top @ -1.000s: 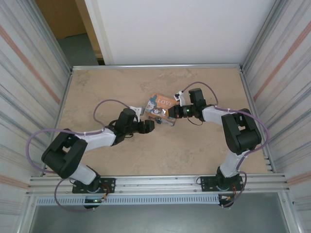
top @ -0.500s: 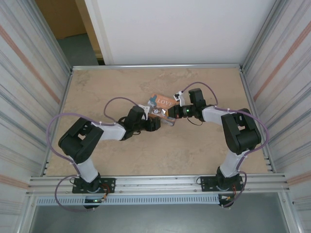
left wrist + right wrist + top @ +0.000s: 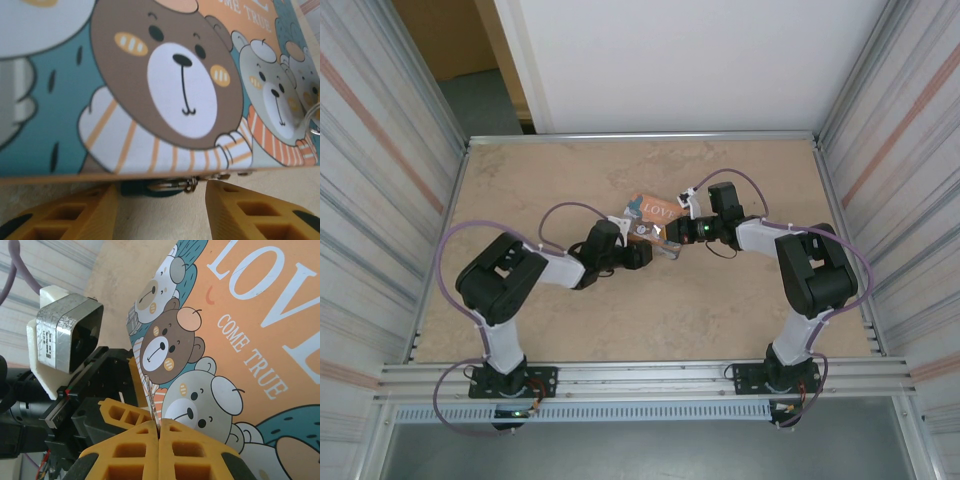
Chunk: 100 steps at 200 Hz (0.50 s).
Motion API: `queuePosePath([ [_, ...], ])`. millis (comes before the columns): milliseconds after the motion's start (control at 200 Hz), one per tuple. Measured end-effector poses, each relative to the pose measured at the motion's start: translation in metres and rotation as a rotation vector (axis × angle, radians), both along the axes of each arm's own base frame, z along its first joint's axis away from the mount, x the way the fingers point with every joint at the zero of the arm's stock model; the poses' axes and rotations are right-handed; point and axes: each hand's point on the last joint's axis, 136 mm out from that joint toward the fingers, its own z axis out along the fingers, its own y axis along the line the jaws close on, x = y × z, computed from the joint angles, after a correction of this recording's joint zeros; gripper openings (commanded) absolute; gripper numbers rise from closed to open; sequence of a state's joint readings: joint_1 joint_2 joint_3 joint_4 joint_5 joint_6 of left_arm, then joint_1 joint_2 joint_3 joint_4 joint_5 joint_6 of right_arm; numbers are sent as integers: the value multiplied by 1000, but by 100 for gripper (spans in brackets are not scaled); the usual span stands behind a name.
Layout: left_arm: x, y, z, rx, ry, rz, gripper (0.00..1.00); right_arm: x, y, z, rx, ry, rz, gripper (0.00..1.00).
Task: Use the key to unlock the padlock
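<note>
A flat box (image 3: 650,212) printed with cartoon bears and "LOVE" lies mid-table; the padlock itself I cannot make out. My right gripper (image 3: 159,424) is shut on a thin toothed metal strip (image 3: 151,402), seemingly the key seen edge-on, at the box's (image 3: 240,330) corner. My left gripper (image 3: 161,192) is open, with its yellow fingers (image 3: 75,215) low against the box's (image 3: 165,90) near edge. Between them, under that edge, lies a dark teal piece with a metal part and a small ring (image 3: 167,186). In the top view the left gripper (image 3: 642,255) and right gripper (image 3: 672,233) nearly meet.
The beige tabletop (image 3: 720,310) is walled by corrugated metal panels (image 3: 380,200) on both sides and a white wall behind. A wire ring (image 3: 312,117) hangs at the box's right edge. The left wrist camera housing (image 3: 65,335) sits close in front of the right gripper.
The left arm has swung in, its elbow folding up and rightward, bringing its gripper to the box's near edge. The right arm and the box have stayed put.
</note>
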<state>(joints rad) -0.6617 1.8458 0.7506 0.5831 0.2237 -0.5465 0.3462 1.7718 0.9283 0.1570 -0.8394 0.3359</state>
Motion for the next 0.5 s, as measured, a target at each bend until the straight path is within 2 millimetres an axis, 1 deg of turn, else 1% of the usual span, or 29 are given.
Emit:
queuePosePath([
  [341,5,-2,-2,-6,-4,12,39,0,0,0,0,-1,0,0],
  [501,6,-4,-2,-11,-8,12,39,0,0,0,0,-1,-1,0],
])
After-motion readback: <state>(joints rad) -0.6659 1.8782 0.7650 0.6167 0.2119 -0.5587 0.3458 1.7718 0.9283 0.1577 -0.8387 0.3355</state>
